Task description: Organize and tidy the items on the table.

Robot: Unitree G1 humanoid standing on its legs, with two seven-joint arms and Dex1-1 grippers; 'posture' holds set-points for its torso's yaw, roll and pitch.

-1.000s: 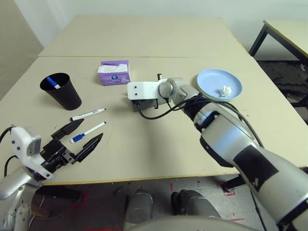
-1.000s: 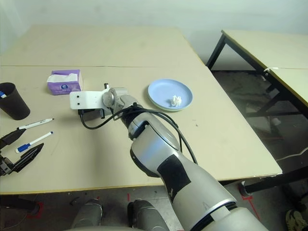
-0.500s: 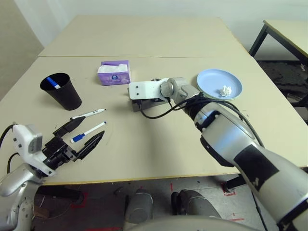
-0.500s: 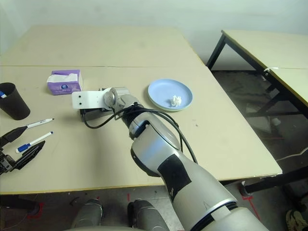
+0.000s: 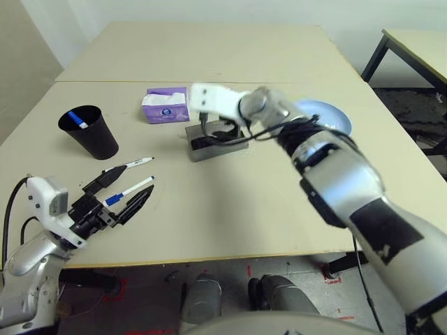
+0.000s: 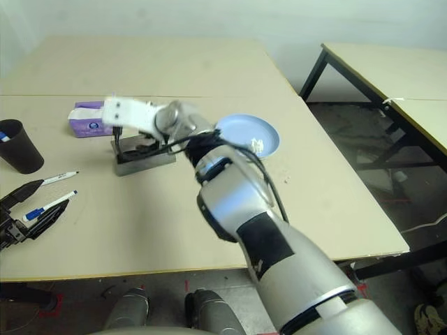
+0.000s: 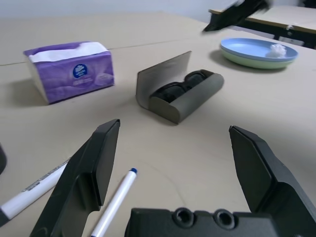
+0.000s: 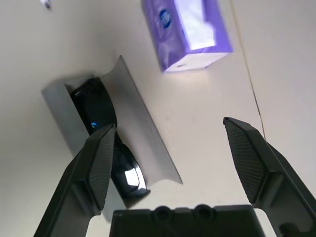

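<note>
The robot's left gripper (image 5: 129, 183), spread wide and empty, hovers at near left by two white markers (image 5: 126, 188). Beyond, its right gripper (image 8: 173, 123), also wide and empty, hangs above black sunglasses (image 7: 180, 87) lying in an open grey case (image 7: 192, 101) mid-table, between a purple tissue box (image 5: 165, 110) and, at right, stacked plates (image 6: 241, 129) holding crumpled paper (image 7: 277, 50).

Black sunglasses (image 7: 179, 89) sit folded, it seems, in the open grey case (image 7: 191, 102) on the table (image 7: 148, 148).
</note>
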